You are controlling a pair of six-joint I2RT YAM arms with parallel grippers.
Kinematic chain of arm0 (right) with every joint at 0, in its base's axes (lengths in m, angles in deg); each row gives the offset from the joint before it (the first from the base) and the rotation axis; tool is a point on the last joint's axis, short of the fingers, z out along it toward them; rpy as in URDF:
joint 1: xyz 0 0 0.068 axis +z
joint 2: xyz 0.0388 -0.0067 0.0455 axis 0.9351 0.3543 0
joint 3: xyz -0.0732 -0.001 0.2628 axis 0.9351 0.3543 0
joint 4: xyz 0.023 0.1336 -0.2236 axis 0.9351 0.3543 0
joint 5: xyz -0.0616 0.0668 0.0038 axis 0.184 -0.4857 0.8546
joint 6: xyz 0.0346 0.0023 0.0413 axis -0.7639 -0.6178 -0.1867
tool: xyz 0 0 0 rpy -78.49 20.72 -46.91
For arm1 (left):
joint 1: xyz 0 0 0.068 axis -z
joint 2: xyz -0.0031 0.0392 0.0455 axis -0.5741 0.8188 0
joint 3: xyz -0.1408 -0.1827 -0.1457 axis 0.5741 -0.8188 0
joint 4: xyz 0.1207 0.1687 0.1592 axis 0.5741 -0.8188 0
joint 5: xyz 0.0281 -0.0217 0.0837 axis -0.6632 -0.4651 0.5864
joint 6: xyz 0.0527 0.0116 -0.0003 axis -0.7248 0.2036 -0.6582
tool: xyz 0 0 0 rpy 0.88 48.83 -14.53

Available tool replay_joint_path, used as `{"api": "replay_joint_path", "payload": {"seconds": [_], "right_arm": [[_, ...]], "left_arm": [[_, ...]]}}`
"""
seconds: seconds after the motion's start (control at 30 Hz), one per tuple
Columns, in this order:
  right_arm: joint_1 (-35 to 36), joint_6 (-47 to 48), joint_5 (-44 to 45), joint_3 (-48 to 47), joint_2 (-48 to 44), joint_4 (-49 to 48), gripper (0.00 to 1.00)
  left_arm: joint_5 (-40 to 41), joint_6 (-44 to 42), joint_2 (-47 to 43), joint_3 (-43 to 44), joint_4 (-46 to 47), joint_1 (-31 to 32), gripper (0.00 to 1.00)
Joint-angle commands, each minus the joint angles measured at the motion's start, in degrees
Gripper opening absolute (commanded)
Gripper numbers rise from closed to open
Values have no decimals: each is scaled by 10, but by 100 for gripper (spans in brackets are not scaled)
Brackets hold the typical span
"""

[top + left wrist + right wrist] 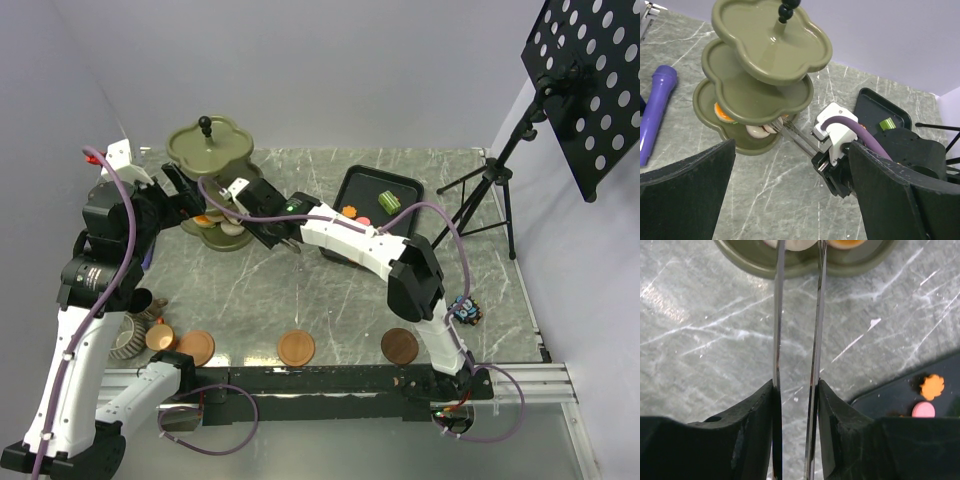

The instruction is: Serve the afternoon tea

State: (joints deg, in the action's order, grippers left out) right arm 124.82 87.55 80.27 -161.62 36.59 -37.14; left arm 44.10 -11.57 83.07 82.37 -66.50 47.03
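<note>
Fingers point(755, 410) of the right gripper point(796, 390) pinch the two arms of a pair of slim metal tongs point(777, 315), which stand a narrow gap apart and reach out over the grey marbled bench point(330, 300). The tong tips lie over the bottom tier of the olive-green three-tier stand point(765, 40), which stands at the far left corner of the bench. They end beside a cream pastry point(756, 131), though I cannot tell whether they grip it. A round orange pastry point(722, 112) sits on the same tier, at its left side. The left gripper point(792, 150) hangs near the stand with its dark fingers point(690, 185) spread wide and nothing between them. A black rectangular tray point(365, 190) lies toward the far right of the bench and carries a flower-shaped orange pastry point(932, 386), a pink pastry point(923, 410) and a green pastry point(388, 201). Along the near edge three brown saucers point(296, 348) lie spaced apart. At the near left corner stand a copper cup point(160, 336), a striped grey cup point(127, 338) and a dark cup point(143, 302). A purple cylindrical handle point(657, 107) lies on the bench to the left of the stand.
</note>
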Motion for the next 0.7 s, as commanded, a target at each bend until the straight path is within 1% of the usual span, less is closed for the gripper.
{"api": "replay_joint_path", "payload": {"seconds": [0.0,0.1,0.3,0.57,0.67], "right_arm": [[-1,16,23,-35,9,-40,41],[-1,23,32,-21,7,-66,41],[-1,44,37,-30,21,-89,43],[0,45,29,-68,63,-65,48],[-1,42,33,-64,60,-62,53]], "left_arm": [[5,-10,-8,18,13,1,100],[7,-12,-9,19,12,1,100],[3,-11,-10,18,14,1,100],[3,-11,-11,18,13,1,100],[5,-12,-12,19,11,1,100]]}}
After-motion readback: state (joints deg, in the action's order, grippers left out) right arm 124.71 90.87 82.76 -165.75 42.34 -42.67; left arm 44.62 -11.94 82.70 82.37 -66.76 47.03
